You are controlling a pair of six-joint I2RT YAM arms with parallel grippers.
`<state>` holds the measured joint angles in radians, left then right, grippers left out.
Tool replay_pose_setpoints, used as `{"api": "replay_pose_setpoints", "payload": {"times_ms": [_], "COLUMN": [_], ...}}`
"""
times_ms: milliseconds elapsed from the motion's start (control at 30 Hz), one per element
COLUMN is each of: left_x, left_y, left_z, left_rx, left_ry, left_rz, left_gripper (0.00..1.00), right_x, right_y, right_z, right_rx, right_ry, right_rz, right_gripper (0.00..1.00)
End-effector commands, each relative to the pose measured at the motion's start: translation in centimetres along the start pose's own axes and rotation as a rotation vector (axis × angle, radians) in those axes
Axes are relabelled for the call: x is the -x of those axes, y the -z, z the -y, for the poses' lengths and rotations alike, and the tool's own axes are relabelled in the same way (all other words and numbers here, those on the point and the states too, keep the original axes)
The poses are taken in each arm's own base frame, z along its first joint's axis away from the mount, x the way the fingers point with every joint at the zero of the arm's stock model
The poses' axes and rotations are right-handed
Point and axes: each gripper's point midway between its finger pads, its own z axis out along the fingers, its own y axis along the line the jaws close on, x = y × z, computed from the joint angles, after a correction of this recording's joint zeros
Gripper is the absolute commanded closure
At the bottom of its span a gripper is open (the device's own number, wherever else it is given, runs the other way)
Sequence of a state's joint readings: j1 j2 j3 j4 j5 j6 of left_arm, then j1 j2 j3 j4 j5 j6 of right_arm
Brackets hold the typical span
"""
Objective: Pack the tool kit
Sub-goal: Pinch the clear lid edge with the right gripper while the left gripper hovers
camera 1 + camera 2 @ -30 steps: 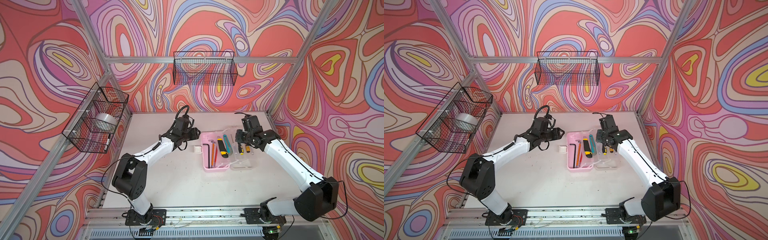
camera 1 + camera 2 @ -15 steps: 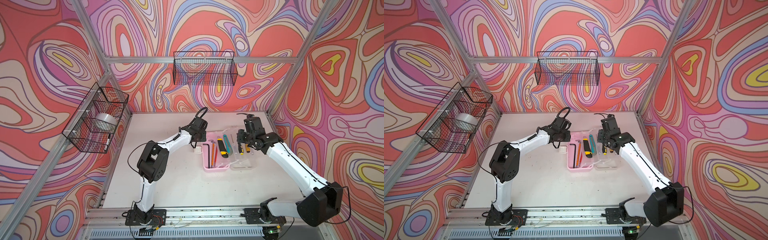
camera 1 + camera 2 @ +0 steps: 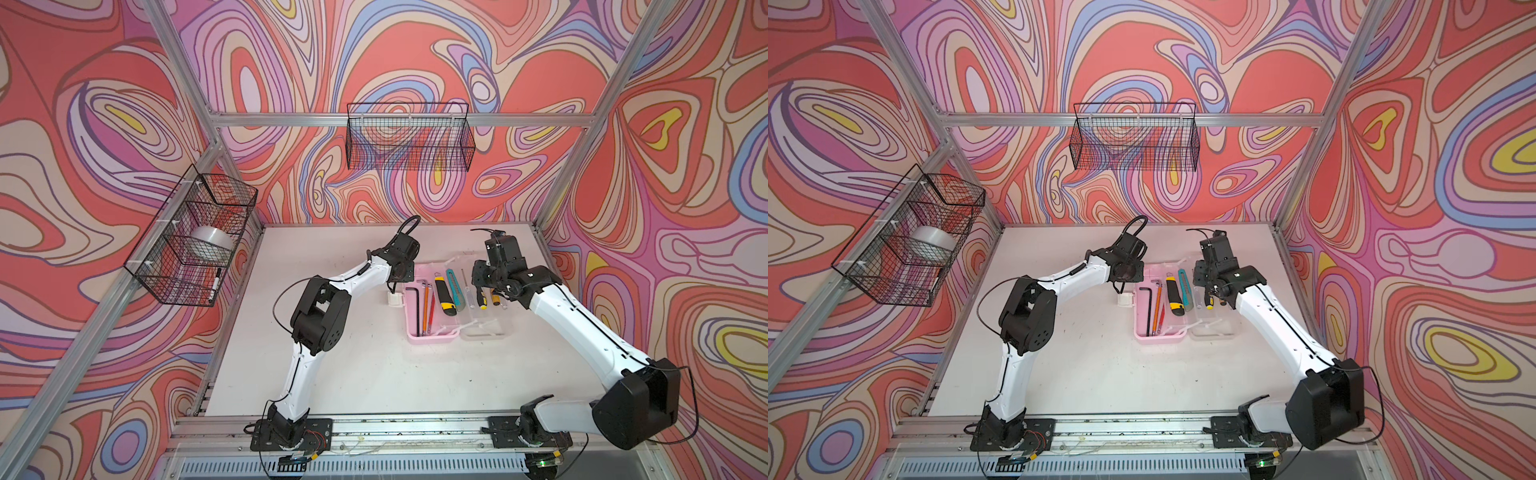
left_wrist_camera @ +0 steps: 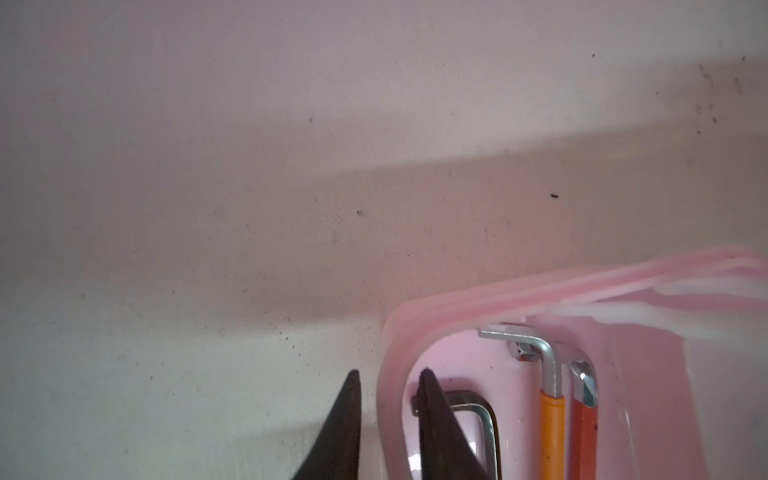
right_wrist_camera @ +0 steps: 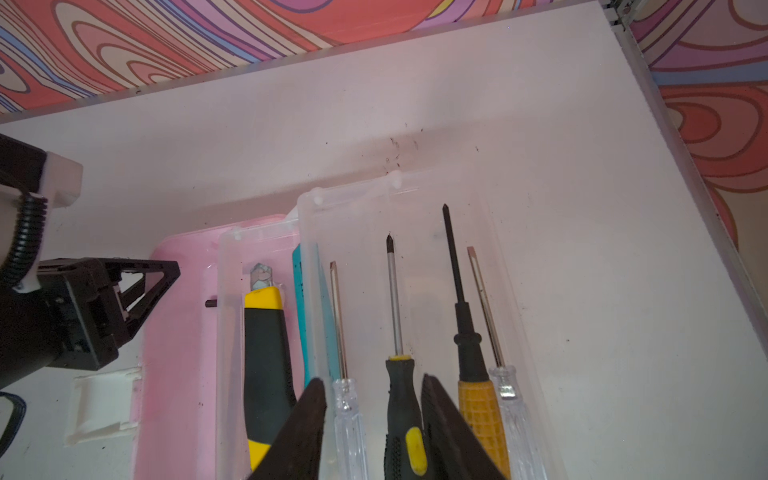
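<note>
Right, top views: pink rectangular case sits mid-table, clear lid folded out flat beside it, tools in both halves.
L wrist: left gripper straddles the case wall, fingers close; can't say if pinching.
R wrist: right gripper, jaws apart, over screwdrivers.

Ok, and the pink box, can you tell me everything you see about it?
The pink case is a shallow rectangular tray of smooth plastic, lying open and flat on the white table. Its clear lid is folded out flat beside it, and a white handle sticks out from the opposite long side. Hex keys and a yellow-black utility knife lie lengthwise inside. The left gripper has one finger on either side of its wall near a corner; whether they pinch it cannot be told.
</note>
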<state>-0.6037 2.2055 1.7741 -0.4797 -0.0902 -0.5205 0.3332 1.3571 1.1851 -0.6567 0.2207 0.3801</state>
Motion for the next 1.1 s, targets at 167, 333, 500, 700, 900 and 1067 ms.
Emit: {"api": "replay_pose_setpoints", "payload": {"times_ms": [167, 333, 500, 700, 900, 1067], "left_x": [-1.0, -1.4, -1.6, -2.1, -2.5, -2.3], "left_y": [-1.6, -0.7, 0.9, 1.6, 2.3, 2.4], "left_z": [-4.7, -7.7, -10.0, -11.9, -12.8, -12.4], "left_rx": [0.068, 0.093, 0.137, 0.152, 0.146, 0.121], "left_ry": [0.097, 0.172, 0.210, 0.236, 0.254, 0.263], "left_rz": [-0.057, -0.039, 0.003, 0.007, 0.001, 0.006], "left_gripper": [1.00, 1.00, 1.00, 1.00, 1.00, 1.00], "right_x": [-0.4, 0.3, 0.5, -2.2, -5.6, -8.4], "right_y": [-0.4, 0.0, 0.2, -0.9, -1.5, -2.6], "right_z": [0.5, 1.5, 3.0, 6.0, 7.1, 5.7], "right_rx": [-0.003, 0.042, 0.039, 0.080, 0.254, 0.355], "right_ry": [-0.022, -0.074, -0.116, -0.276, -0.434, -0.501], "right_rz": [0.006, 0.026, 0.014, -0.092, -0.145, -0.200], "right_gripper": [0.59, 0.60, 0.59, 0.60, 0.60, 0.64]}}
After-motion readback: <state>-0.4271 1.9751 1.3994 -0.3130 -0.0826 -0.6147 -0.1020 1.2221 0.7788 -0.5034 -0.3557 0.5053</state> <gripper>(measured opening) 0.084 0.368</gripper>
